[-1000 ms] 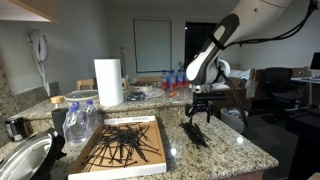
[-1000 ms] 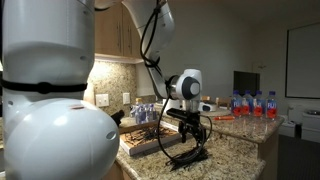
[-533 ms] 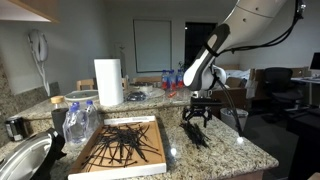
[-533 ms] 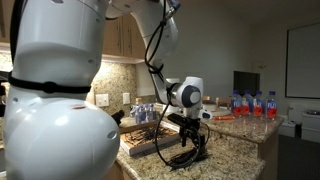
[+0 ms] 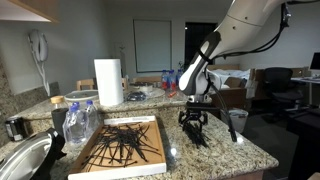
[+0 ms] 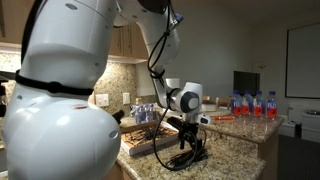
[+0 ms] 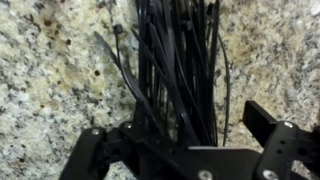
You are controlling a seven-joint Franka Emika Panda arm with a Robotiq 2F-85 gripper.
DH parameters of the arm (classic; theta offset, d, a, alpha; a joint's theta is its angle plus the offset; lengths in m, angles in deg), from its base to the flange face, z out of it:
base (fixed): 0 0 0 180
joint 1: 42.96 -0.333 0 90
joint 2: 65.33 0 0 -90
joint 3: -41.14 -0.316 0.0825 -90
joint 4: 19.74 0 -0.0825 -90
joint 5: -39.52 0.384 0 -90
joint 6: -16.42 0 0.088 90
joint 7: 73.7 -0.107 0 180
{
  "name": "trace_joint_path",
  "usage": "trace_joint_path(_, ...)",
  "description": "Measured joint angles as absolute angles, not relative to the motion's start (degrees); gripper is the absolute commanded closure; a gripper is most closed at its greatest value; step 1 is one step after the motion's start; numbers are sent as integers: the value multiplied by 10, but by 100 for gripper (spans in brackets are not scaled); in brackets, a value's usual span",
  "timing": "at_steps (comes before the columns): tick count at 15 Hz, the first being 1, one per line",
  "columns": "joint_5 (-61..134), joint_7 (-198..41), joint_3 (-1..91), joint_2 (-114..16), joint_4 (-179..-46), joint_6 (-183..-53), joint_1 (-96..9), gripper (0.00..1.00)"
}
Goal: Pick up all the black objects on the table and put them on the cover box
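On the left in an exterior view, the cover box [image 5: 152, 124] lies flat on the counter [image 5: 235, 150], and a loose tangle of black strips [image 5: 120, 148] is spread across it. To its right, apart from the box, a bundle of black strips [image 5: 197, 136] lies on the bare granite, and the gripper [image 5: 193, 122] hangs low right above it, pointing down.

In the wrist view, the bundle [image 7: 178, 60] runs lengthwise away from the camera, most strips lying side by side and a few splaying off to the left. The gripper [image 7: 180, 135] stands fully spread and holds nothing. Its fingers [image 7: 268, 118] sit on either side of the near end of the bundle.

The strips look very light, thin and springy, with smooth plastic surfaces. They are likely to slide against each other and fan out when squeezed, so a pinch on a single strip or at a tip would probably drop most of them.

The better hold seems to be across the dense, parallel part of the bundle, at right angles to its length, with the fingertips brought down close to the granite. The strays on the left may escape that grip. The strips are hardly fragile, so a firm close carries little risk.
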State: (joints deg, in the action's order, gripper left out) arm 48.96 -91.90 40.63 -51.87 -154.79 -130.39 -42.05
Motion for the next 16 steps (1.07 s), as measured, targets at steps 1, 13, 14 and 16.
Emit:
trace_joint_path(1, 490, -919, 407, -516, -1547, -1305, -421, 0)
trace_joint_path(13, 428, -919, 423, -506, -1522, -1299, -433, 0)
trace_joint_path(14, 423, -919, 424, -505, -1521, -1297, -434, 0)
trace_joint_path(16, 418, -919, 425, -502, -1521, -1294, -434, 0)
